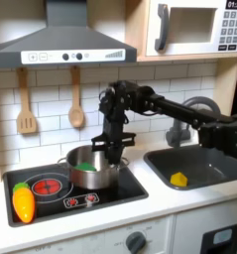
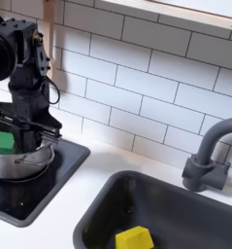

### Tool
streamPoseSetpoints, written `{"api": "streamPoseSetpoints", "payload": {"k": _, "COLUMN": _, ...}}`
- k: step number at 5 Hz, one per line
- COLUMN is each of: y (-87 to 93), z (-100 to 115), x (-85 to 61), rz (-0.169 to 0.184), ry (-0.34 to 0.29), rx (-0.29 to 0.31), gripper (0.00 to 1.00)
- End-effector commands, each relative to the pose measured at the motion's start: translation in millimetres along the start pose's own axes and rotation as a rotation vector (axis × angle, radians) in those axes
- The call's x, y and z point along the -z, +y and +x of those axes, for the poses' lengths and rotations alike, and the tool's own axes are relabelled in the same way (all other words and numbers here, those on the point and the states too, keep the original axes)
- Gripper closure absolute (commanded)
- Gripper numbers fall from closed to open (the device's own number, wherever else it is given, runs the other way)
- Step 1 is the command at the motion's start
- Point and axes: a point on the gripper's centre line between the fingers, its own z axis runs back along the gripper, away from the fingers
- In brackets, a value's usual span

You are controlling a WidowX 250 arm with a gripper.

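Gripper [image 1: 107,149] down at the rim of the silver pot [image 1: 90,171] holding a green block [image 2: 2,141] on the stove's [image 1: 110,194] rear edge; jaws' state cannot be told.

— What is lying on the stovetop [image 1: 120,189] at the first exterior view's left?
— An orange carrot [image 1: 24,201], sitting beside the red burner [image 1: 47,186].
— And in the sink [image 2: 176,209]?
— A yellow block [image 2: 134,238] is resting there, below the grey faucet [image 2: 211,156]. Two wooden utensils [image 1: 27,107] are hanging on the tiled wall.
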Motion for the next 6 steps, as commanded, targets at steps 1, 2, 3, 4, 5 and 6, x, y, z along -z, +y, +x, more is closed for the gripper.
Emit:
{"api": "streamPoseSetpoints", "payload": {"k": 1, "y": 8.3, "z": 0, "x": -10.8, "rz": 0.020, "ry": -0.040, "rx": -0.037, "gripper": 0.00}}
{"api": "streamPoseSetpoints", "payload": {"k": 2, "y": 7.5, "z": 1, "x": -31.1, "rz": 0.037, "ry": -0.117, "rx": -0.038, "gripper": 0.00}}
{"api": "streamPoseSetpoints", "payload": {"k": 3, "y": 1.9, "z": -3, "x": -46.8, "rz": 0.023, "ry": -0.148, "rx": -0.036, "gripper": 0.00}}
{"api": "streamPoseSetpoints", "payload": {"k": 4, "y": -4.9, "z": -7, "x": -54.4, "rz": 0.000, "ry": -0.148, "rx": -0.008, "gripper": 0.00}}
{"api": "streamPoseSetpoints", "payload": {"k": 5, "y": -17.7, "z": -11, "x": -48.9, "rz": -0.028, "ry": -0.117, "rx": 0.027, "gripper": 0.00}}
{"api": "streamPoseSetpoints", "payload": {"k": 6, "y": -33.5, "z": -20, "x": -46.9, "rz": -0.065, "ry": -0.104, "rx": 0.048, "gripper": 0.00}}
